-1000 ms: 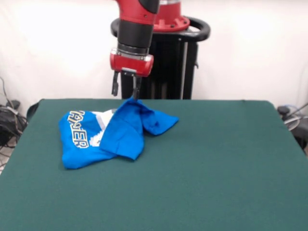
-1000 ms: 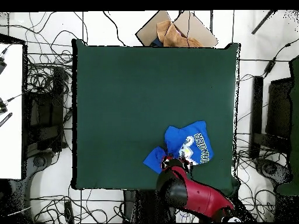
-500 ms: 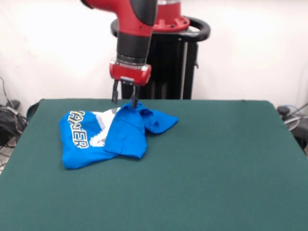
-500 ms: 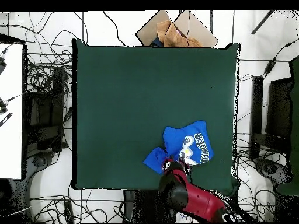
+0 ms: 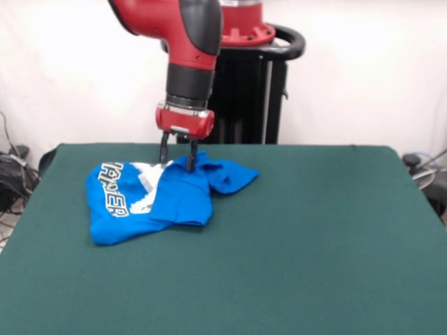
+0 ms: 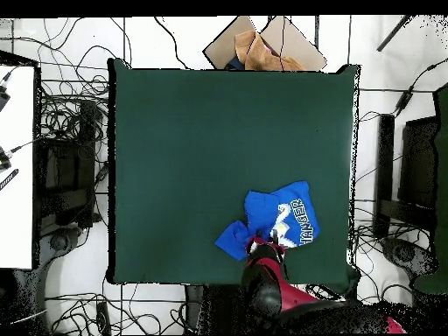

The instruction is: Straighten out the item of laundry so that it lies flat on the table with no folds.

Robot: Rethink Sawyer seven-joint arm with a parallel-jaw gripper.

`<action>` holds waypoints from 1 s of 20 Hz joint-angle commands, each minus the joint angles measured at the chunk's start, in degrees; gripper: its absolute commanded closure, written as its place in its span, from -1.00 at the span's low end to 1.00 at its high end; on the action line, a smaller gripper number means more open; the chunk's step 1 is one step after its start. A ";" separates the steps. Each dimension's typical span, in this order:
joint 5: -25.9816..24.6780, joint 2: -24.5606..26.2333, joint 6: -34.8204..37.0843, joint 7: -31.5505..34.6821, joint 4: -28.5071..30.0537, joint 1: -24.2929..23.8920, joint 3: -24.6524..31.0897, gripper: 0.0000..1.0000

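The bright blue T-shirt (image 5: 122, 209) lies crumpled near the far left of the green table (image 5: 314, 230). Its right part is folded over the white print, and only part of the lettering shows. One blue flap sticks out to the right. My gripper (image 5: 177, 159) is down at the shirt's far edge, open, with its fingertips (image 5: 190, 165) touching the folded cloth. In the overhead view the shirt (image 6: 293, 203) lies near the table's (image 6: 201, 140) bottom edge. The gripper (image 6: 265, 248) is at the shirt's lower edge, and the arm hides part of it.
The black pedestal (image 5: 244, 91) stands behind the table's far edge. A cardboard box (image 6: 262, 44) lies beyond the table's top edge in the overhead view. Cables (image 6: 70, 131) and a white desk (image 6: 16, 166) flank the left side. Dark stands (image 6: 420, 175) are on the right.
My gripper has come down and moved slightly left onto the shirt. The raised peak of the fold has sunk and now lies lower on the shirt.
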 commanded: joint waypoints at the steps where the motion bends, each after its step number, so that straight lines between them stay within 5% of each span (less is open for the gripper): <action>1: 1.50 -3.47 4.36 18.70 2.73 -1.51 11.92 -1.00; 3: 2.97 -4.87 6.68 17.23 2.98 -0.64 12.09 -1.00; 4: 3.72 -5.00 8.18 17.14 3.55 -1.54 13.55 1.00; 12: 12.79 -13.89 16.27 20.30 7.93 1.59 17.60 1.00; 20: 13.05 -10.16 12.80 18.66 5.02 2.44 17.93 1.00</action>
